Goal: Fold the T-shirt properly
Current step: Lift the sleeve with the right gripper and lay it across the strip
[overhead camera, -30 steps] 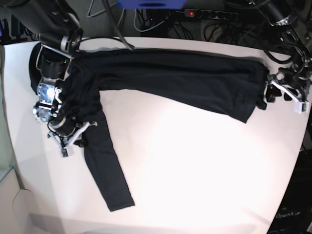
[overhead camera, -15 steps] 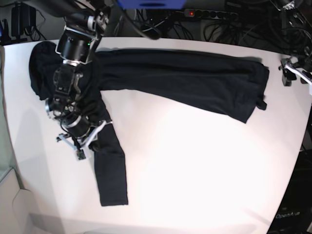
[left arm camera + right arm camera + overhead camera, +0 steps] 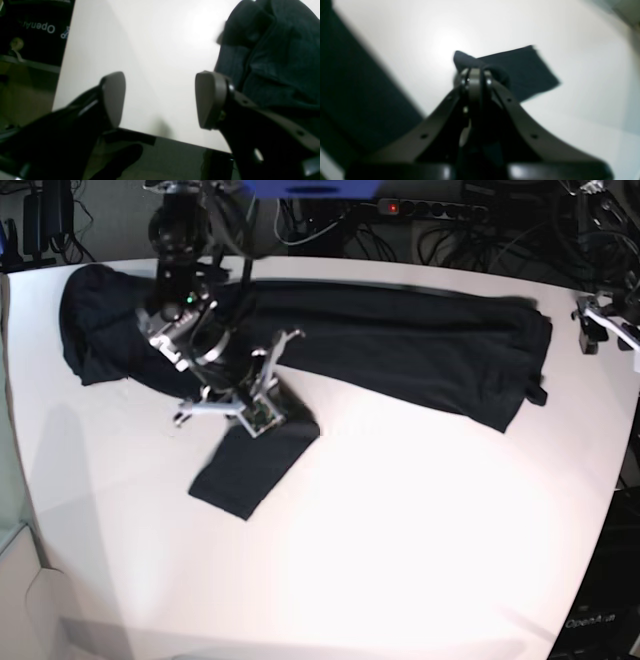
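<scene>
Shirt (image 3: 400,345) lies spread along the far edge of the table (image 3: 420,530), body running from the far-left corner across to near the right edge. Bunched lump of fabric at the far-left corner. Hem end at the right has a small fold sticking out at its near corner.

Right gripper (image 3: 262,417) is over the left-centre of the table, just in front of the shirt body, jaws pinched tight on the sleeve (image 3: 245,470). In the right wrist view the fingertips (image 3: 475,77) are together with dark cloth wrapped over them, and the sleeve's free end (image 3: 520,70) lies flat on the table beyond, cuff edge square. In the base view the sleeve runs from the gripper toward the near-left, doubled back from the shoulder, cuff end resting on the table well short of the near edge.

Left gripper (image 3: 603,330) sits at the right edge of the table, just beside the hem end, not touching it. Left wrist view: gripper (image 3: 160,100) spread wide, nothing between the pads (image 3: 113,97), bare table under them, shirt (image 3: 275,62) fabric to one side behind one finger.
</scene>
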